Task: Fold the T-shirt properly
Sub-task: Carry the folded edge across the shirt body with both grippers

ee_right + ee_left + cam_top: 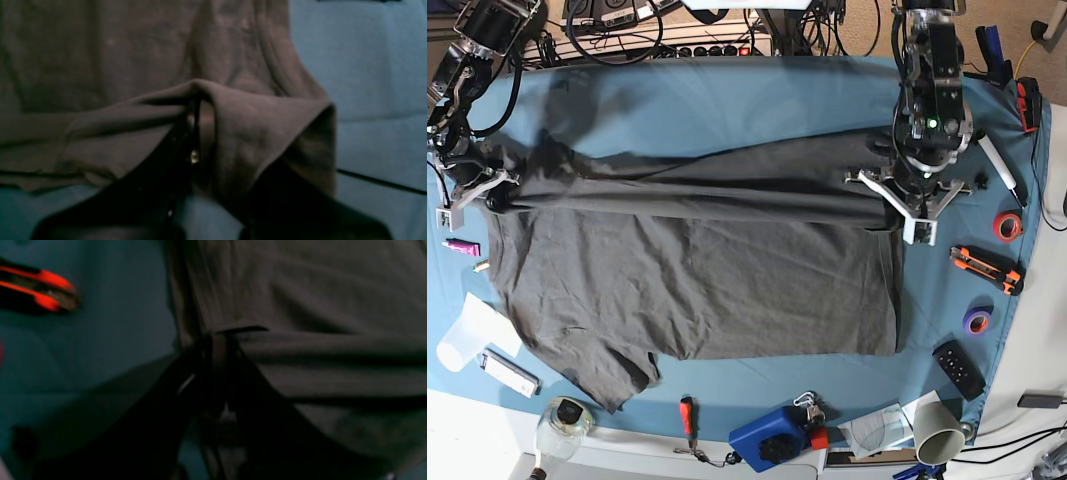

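Observation:
The dark charcoal T-shirt [697, 280] lies spread on the teal table cloth [727, 105], with its far edge raised into a long fold running across the table. On the right of the base view my left gripper [897, 210] is shut on one end of that fold. The left wrist view shows its fingertips [217, 340] pinching a layered edge of the T-shirt [317, 306]. My right gripper [495, 195] is shut on the other end at the left. Its wrist view shows the fabric [253, 120] draped over the closed fingers [196, 100].
An orange utility knife [987, 268] [40, 290], a red tape roll [1006, 226], a purple tape roll [977, 320] and a black remote [957, 370] lie right of the shirt. A red-handled screwdriver [687, 415], a blue device [772, 438] and a paper cup [937, 432] line the near edge.

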Robot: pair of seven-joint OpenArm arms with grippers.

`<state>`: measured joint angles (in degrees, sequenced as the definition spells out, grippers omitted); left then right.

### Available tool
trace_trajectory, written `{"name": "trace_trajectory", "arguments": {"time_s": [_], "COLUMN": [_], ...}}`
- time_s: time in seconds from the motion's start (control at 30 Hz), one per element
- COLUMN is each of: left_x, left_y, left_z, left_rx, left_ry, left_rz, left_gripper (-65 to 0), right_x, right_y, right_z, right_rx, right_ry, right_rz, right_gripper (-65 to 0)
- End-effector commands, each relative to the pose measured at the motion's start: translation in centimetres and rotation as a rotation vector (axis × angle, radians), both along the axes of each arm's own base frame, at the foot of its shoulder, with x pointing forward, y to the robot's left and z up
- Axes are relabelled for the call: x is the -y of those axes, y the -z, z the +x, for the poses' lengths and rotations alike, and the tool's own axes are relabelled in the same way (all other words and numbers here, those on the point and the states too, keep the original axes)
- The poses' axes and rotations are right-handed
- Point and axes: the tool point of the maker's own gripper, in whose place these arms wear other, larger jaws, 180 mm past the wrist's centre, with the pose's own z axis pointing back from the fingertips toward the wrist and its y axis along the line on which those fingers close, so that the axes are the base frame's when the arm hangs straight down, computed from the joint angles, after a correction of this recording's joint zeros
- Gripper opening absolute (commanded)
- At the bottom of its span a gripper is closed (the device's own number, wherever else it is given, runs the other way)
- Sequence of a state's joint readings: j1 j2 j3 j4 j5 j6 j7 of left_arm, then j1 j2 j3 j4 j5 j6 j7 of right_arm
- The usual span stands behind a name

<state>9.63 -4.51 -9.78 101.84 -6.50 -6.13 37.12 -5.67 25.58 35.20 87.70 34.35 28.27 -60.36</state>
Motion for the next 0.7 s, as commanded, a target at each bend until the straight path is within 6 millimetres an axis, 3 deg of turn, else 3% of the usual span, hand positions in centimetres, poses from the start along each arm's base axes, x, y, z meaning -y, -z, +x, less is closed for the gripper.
{"name": "trace_trajectory", "arguments": {"time_s": [0.0, 0.23, 0.43, 0.67], "left_x": [-0.4, -0.5, -0.5, -0.5], "left_y": [-0.8, -0.7, -0.7, -0.7], "left_z": [1.0, 2.2, 2.3, 2.3], "left_rx": [0.036, 0.039, 0.039, 0.04], "left_ry": [-0.004, -0.01, -0.01, -0.01], "left_rz": [0.008, 0.005, 0.007, 0.007], "left_gripper": [-65.0, -65.0, -65.0, -65.0], "right_x": [1.0, 0.0, -0.2, 0.3], "right_y": [-2.0, -1.2, 0.4, -1.4], "right_z": [1.1, 1.5, 3.4, 6.1], "right_rx": [0.055, 0.039, 0.042, 0.097], "right_ry": [0.003, -0.031, -0.011, 0.006], "right_rz": [-0.036, -0.036, 0.013, 0.017], "right_gripper": [-65.0, -65.0, -65.0, -65.0]}}
